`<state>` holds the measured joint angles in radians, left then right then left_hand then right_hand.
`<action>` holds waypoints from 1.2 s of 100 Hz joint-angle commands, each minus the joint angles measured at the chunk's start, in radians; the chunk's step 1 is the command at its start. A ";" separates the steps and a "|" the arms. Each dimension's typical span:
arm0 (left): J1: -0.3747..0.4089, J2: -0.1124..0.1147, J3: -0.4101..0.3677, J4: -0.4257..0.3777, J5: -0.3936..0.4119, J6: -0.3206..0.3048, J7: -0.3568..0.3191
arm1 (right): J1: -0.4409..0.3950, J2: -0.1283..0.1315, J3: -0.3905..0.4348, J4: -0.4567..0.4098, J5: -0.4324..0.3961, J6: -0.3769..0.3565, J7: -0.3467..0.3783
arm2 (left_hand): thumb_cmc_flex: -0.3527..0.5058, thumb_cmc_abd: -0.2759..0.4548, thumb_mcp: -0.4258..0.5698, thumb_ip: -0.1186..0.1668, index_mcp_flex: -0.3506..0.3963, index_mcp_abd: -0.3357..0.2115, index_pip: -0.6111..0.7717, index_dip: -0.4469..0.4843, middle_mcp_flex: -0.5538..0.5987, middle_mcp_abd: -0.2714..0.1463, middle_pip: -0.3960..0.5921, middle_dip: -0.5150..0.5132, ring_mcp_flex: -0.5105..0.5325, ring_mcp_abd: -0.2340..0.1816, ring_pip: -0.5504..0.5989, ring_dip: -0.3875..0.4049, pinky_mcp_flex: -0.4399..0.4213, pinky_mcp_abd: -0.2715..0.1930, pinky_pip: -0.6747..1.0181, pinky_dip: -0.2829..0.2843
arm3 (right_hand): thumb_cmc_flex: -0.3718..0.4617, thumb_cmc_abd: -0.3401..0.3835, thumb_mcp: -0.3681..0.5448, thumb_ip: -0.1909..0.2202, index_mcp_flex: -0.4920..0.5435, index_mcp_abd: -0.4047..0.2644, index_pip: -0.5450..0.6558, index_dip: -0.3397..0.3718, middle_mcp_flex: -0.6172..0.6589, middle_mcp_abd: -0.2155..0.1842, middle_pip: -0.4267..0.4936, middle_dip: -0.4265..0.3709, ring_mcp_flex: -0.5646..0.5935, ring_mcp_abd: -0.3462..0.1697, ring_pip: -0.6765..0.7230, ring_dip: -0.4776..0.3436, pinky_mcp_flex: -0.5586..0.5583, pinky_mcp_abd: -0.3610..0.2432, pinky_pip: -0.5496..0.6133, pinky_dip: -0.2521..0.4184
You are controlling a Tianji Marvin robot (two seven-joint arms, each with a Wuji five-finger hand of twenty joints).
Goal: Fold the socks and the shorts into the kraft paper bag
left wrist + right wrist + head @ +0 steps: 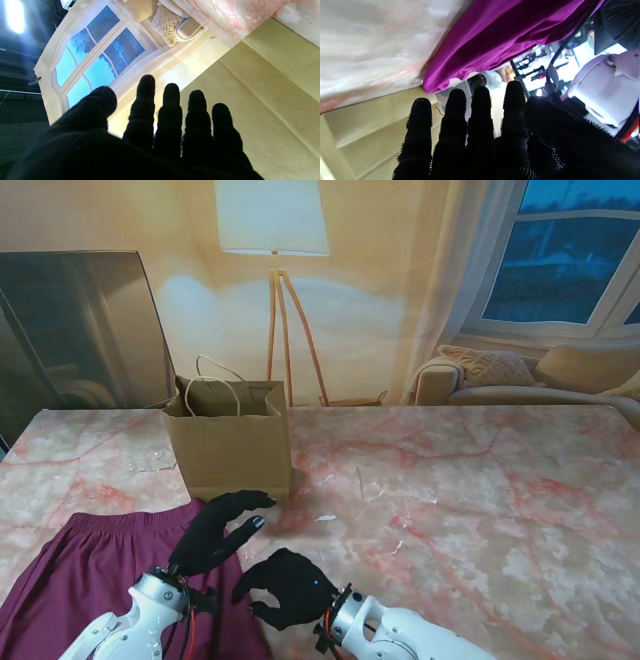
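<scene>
Kraft paper bag (228, 442) stands upright beside maroon shorts (80, 580).

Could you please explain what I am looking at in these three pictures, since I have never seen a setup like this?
This is a two-armed robot with five-fingered hands in black gloves. The wide picture looks down from its stand onto a pink marble table. The other two come from cameras on each wrist, looking along the fingers, so they appear upside down. On the table stands a kraft paper bag with handles, and nearer to me on the left lie purple shorts. No socks are visible. The left hand reaches toward the bag's base with fingers spread; the right hand hovers beside the shorts. Neither holds anything.
</scene>
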<state>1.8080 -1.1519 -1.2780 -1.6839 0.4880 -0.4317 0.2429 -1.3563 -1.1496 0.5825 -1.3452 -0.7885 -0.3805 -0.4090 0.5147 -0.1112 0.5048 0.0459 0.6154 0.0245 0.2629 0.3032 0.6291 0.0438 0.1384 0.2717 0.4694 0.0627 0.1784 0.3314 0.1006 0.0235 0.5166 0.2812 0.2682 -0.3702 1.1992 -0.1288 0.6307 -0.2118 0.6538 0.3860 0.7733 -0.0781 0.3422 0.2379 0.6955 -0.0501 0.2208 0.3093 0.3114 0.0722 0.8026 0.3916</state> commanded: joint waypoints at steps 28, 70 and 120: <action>0.015 -0.002 -0.020 0.004 -0.010 -0.001 0.004 | 0.132 -0.039 -0.127 0.075 0.114 0.053 0.192 | -0.005 0.027 -0.028 0.031 -0.018 0.002 -0.024 -0.005 -0.032 0.021 -0.020 -0.008 -0.025 -0.021 -0.014 -0.006 -0.010 -0.034 -0.001 -0.005 | -0.216 0.329 -0.376 0.089 -0.194 -0.034 -0.096 -0.009 -0.300 -0.079 -0.085 -0.051 -0.453 -0.137 0.019 0.062 -0.301 -0.157 -0.060 0.373; 0.021 -0.003 -0.022 0.008 -0.013 -0.003 0.007 | 0.199 -0.041 -0.219 0.109 0.167 0.175 0.324 | -0.004 0.025 -0.025 0.031 -0.019 0.000 -0.024 -0.003 -0.033 0.023 -0.020 -0.008 -0.026 -0.019 -0.013 -0.005 -0.013 -0.033 -0.001 -0.005 | -0.249 0.693 -0.931 0.130 -0.243 0.061 -0.172 -0.043 -0.295 -0.036 -0.032 -0.031 -0.574 -0.137 0.089 0.300 -0.427 -0.223 -0.173 0.905; 0.027 -0.002 -0.031 0.003 -0.011 -0.002 0.004 | 0.114 0.065 -0.080 -0.025 0.140 0.277 0.524 | -0.002 0.022 -0.020 0.030 -0.020 -0.001 -0.022 -0.001 -0.033 0.026 -0.020 -0.007 -0.028 -0.015 -0.013 -0.005 -0.011 -0.031 -0.001 -0.004 | -0.296 0.734 -1.002 0.164 -0.146 0.261 -0.211 -0.082 -0.072 0.146 0.011 -0.011 -0.529 -0.042 0.396 0.430 -0.409 -0.203 -0.041 0.958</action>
<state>1.8302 -1.1541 -1.3091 -1.6777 0.4803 -0.4320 0.2480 -1.2179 -1.1189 0.4998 -1.4031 -0.6340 -0.1265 0.0987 0.5147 -0.1112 0.4945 0.0459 0.6154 0.0261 0.2623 0.3032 0.6291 0.0439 0.1384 0.2716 0.4694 0.0626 0.1784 0.3314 0.1005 0.0235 0.5165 0.2812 0.0209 0.3292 0.2231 -0.0236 0.4552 -0.0141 0.4515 0.3087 0.5326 -0.1477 0.2337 0.1822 0.1273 -0.1768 0.5467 0.6908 -0.0961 -0.1327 0.7306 1.2960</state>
